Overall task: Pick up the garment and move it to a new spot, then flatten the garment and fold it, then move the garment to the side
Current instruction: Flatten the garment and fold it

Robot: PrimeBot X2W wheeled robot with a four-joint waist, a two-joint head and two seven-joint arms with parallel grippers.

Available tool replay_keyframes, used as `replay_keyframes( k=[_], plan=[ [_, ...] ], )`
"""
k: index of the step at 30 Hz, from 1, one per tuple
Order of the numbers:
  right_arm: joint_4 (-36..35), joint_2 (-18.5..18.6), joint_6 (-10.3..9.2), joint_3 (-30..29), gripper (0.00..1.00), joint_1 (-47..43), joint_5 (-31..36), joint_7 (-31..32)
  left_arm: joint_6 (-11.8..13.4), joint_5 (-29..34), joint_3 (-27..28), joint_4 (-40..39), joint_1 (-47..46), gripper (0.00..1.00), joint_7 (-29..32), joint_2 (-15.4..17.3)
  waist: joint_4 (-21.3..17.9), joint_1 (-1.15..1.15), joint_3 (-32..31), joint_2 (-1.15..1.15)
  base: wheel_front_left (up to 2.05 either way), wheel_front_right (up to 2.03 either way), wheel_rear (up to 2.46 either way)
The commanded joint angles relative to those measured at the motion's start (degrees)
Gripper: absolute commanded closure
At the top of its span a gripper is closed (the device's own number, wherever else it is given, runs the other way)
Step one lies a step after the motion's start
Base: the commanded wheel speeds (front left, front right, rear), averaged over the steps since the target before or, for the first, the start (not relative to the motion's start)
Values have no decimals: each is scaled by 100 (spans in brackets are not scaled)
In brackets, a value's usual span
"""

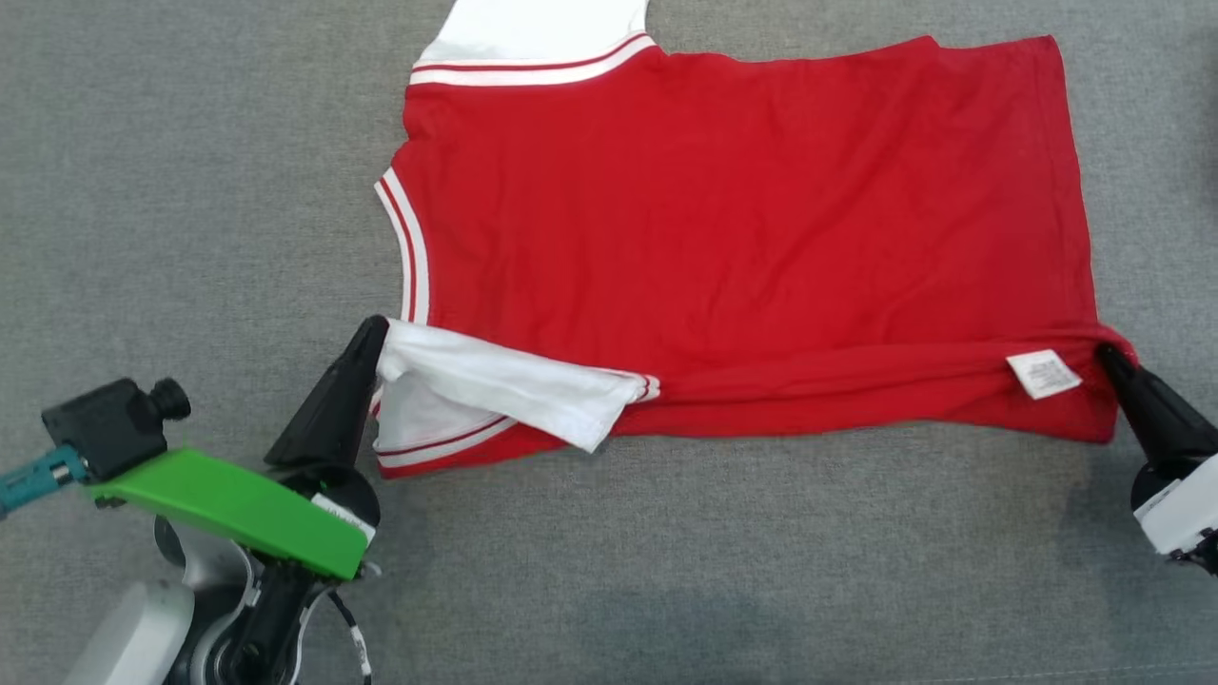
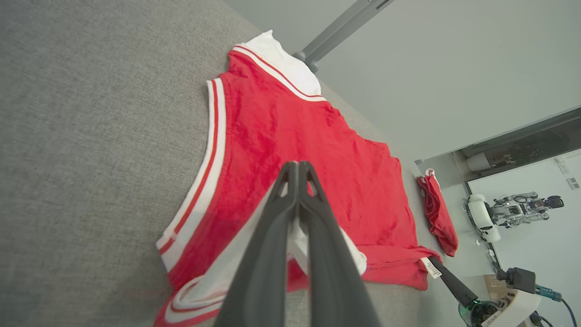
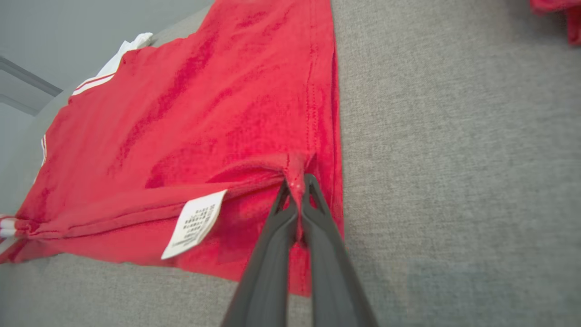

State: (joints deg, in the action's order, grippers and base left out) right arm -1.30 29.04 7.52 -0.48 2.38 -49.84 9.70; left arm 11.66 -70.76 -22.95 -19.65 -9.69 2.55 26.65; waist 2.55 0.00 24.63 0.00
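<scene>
The red cloth garment [image 1: 723, 219] with white, red-striped trim lies spread on the grey fabric-covered worktop [image 1: 190, 190]. We clamp the fingers of our left gripper [image 1: 378, 331] on its turned-over white sleeve, and those of our right gripper [image 1: 1107, 354] on the bunched red corner beside the white care label [image 1: 1044, 373].

A robotics lab is suggested. In the left wrist view another robot [image 2: 522, 206] is seen standing in the bright background, plain grey walls [image 2: 431, 68] are left bare, a metal post [image 2: 338, 29] is fixed behind, and the work table [image 1: 190, 190] is covered in grey cloth.
</scene>
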Motion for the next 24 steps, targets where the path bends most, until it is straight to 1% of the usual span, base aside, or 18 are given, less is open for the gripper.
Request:
replay_keyframes(
  k=[1, 5, 9, 12, 16, 20, 21, 22, 23, 24],
  plan=[
    [12, 13, -6, -77, 100, 76, -45, -2, 40, 65, 1, 35, -160, 100, 44, -9, -143, 0, 130, 0, 0, 0, 0],
    [-80, -9, -5, -163, 100, 157, -55, 94, 158, 121, -4, 210, -570, 100, 220, 18, -187, 0, 119, 0, 0, 0, 0],
    [-220, -129, -4, -156, 100, 299, -115, 246, 196, 152, 4, 442, -923, 100, 374, 63, -197, 0, 127, 0, 0, 0, 0],
    [-261, -186, -4, -79, 100, 466, -31, 356, 210, 174, -6, 699, -1149, 100, 465, 75, -199, 0, 166, 0, 0, 0, 0],
    [-225, -184, -3, -15, 100, 622, 93, 501, 78, 79, -63, 1068, -1431, 100, 546, -56, -137, 0, 204, 0, 0, 0, 0],
    [-164, -176, -3, 22, 100, 724, 298, 529, -92, 87, -263, 1535, -1694, 100, 698, -189, -68, 0, 186, 0, 0, 0, 0],
    [-148, -176, -3, 18, 70, 740, 394, 507, -123, 98, -306, 1648, -1737, 100, 719, -218, -55, 0, 172, 0, 0, 0, 0],
    [-140, -187, -3, 33, 0, 758, 438, 481, -154, 132, -344, 1763, -1797, 100, 716, -253, -43, 0, 157, 0, 0, 0, 0],
    [-120, -222, -3, 59, 0, 759, 475, 492, -222, 208, -391, 1860, -1861, 78, 679, -275, -31, 0, 138, 0, 0, 0, 0],
    [-110, -232, -3, 61, 0, 749, 505, 495, -349, 317, -451, 1918, -1945, 16, 621, -274, -15, 0, 119, 0, 0, 0, 0]
  ],
)
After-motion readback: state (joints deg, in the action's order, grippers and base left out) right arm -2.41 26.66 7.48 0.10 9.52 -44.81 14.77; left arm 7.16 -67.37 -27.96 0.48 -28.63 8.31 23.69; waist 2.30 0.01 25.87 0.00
